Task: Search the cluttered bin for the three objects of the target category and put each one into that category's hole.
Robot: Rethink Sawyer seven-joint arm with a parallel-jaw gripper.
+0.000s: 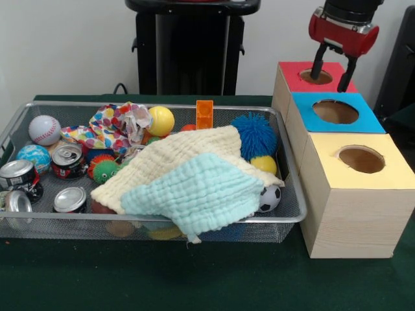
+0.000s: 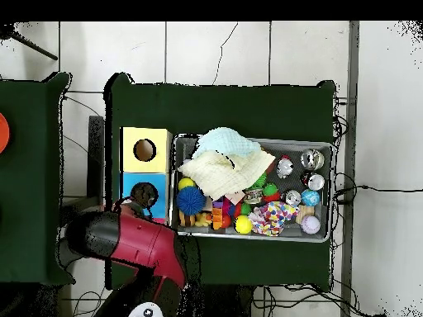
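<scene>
My gripper (image 1: pixel 333 70) hangs open over the round hole of the red-topped box (image 1: pixel 293 74), with nothing between its fingers. In the overhead view the gripper (image 2: pixel 144 196) and red arm cover that box. The wire bin (image 1: pixel 293 194) holds balls: a baseball (image 1: pixel 44 129), a globe ball (image 1: pixel 34 157), a yellow ball (image 1: pixel 161 120), a blue spiky ball (image 1: pixel 254 135) and a small football (image 1: pixel 270 198). Several drink cans (image 1: pixel 67 160) lie at its left end. A cream cloth (image 1: pixel 188 152) and a light blue cloth (image 1: pixel 194 191) cover the bin's middle and hide what lies beneath.
A blue-topped box (image 1: pixel 373 120) and a yellow-topped box (image 1: pixel 399 175), each with a hole, stand in a row with the red one, right of the bin. An orange block (image 1: pixel 205 114) and a spotted cloth (image 1: pixel 113 126) lie at the bin's back.
</scene>
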